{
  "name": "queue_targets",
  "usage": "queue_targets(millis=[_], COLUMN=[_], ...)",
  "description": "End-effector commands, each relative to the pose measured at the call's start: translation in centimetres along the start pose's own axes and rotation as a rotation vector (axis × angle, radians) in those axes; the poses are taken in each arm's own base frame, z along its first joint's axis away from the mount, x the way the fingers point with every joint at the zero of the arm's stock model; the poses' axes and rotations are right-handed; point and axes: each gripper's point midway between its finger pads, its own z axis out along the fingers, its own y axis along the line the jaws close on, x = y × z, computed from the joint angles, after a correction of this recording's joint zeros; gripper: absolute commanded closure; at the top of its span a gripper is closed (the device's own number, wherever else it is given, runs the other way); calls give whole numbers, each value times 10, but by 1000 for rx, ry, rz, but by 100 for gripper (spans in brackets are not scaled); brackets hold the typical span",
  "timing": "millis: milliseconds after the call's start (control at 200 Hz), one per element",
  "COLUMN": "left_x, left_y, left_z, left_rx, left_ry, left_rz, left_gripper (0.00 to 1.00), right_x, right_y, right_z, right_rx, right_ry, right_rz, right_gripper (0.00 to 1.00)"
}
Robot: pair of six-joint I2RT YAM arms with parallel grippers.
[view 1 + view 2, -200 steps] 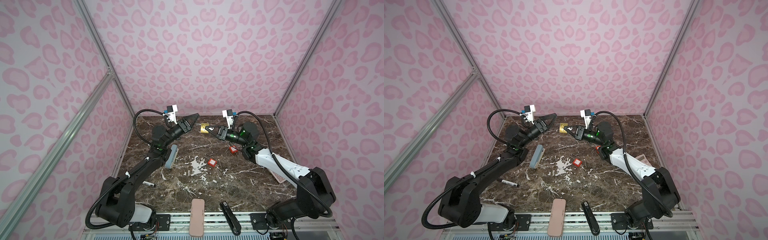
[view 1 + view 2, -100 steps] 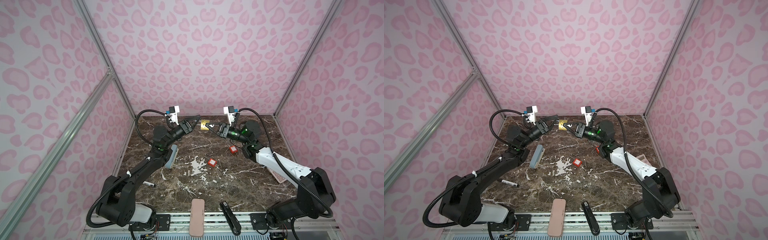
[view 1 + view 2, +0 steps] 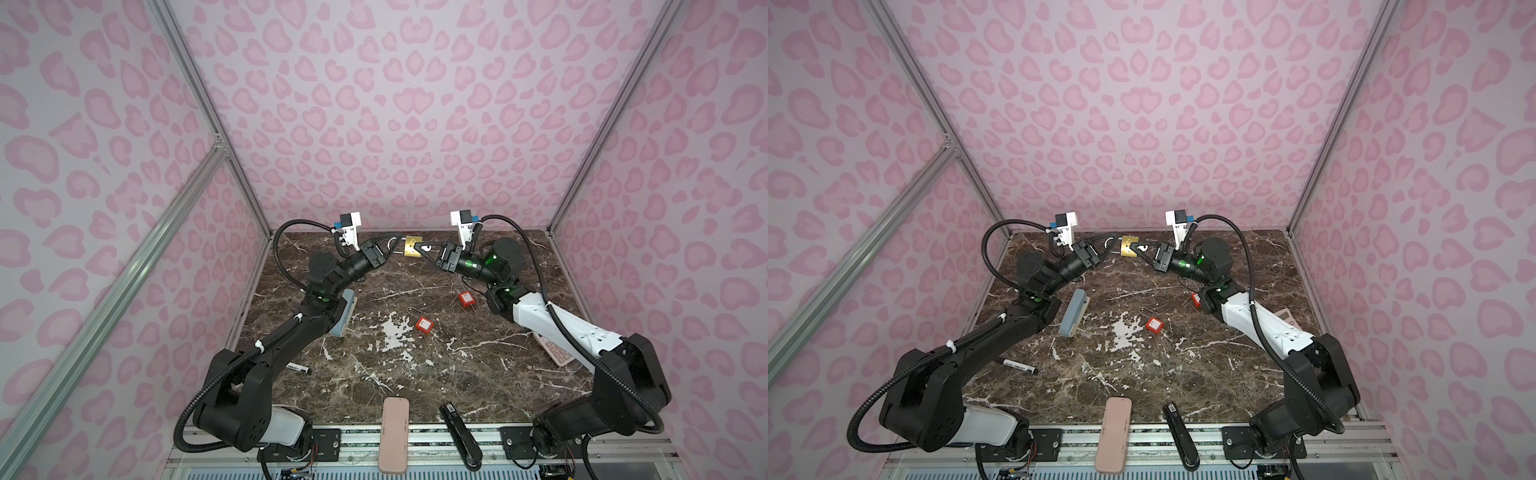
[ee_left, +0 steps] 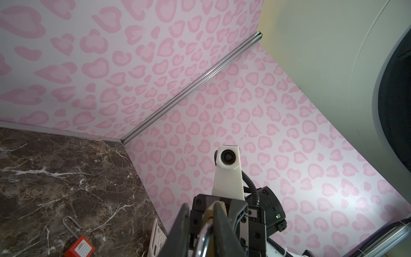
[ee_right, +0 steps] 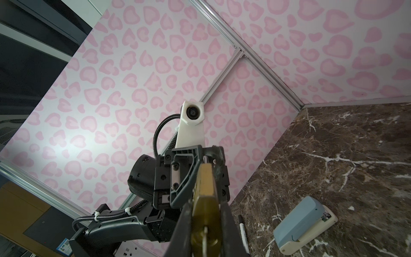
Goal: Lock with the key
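A brass padlock [image 3: 412,248] [image 3: 1128,247] hangs in the air above the back of the marble table [image 3: 415,374], between both grippers. My left gripper [image 3: 394,246] [image 4: 201,222] is shut on its silver shackle [image 4: 204,235]. From the opposite side my right gripper [image 3: 419,249] [image 5: 206,222] is shut on the brass body [image 5: 205,195]. The key [image 5: 205,239] sits in the keyhole on the bottom face, seen edge-on between the right fingers. In both top views its pale head [image 3: 426,248] [image 3: 1143,248] shows just behind the body.
Two small red padlocks [image 3: 424,324] [image 3: 466,298] lie mid-table. A blue-grey stapler [image 3: 344,313] lies by the left arm, with a marker [image 3: 298,368] nearer the front. A calculator [image 3: 555,353] lies under the right arm. A pink case [image 3: 393,440] and a black stapler [image 3: 460,436] rest at the front edge.
My left gripper reached right to the padlock and closed on its shackle. The right gripper kept hold of the padlock and lifted it slightly toward the back.
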Motion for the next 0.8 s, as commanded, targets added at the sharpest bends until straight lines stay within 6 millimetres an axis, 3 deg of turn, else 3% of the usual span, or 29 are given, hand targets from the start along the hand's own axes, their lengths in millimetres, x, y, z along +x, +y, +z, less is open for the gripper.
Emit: queue_targets(millis=[0, 40, 450, 640, 795], left_x=[-2, -1, 3, 9, 26], left_y=[-4, -4, -12, -21, -31], left_z=[3, 4, 6, 17, 36], left_rx=[23, 26, 56, 101, 153], left_ry=[-3, -1, 7, 29, 78], left_rz=[5, 4, 27, 20, 4], left_gripper=[89, 97, 97, 96, 96], right_x=[-8, -8, -9, -10, -11], right_y=[11, 10, 18, 18, 18], right_z=[-2, -3, 3, 7, 13], right_rx=[-38, -35, -112, -127, -134], right_ry=[-41, -41, -26, -41, -42], right_rz=[-47, -41, 106, 135, 136], right_gripper=[100, 100, 100, 100, 100])
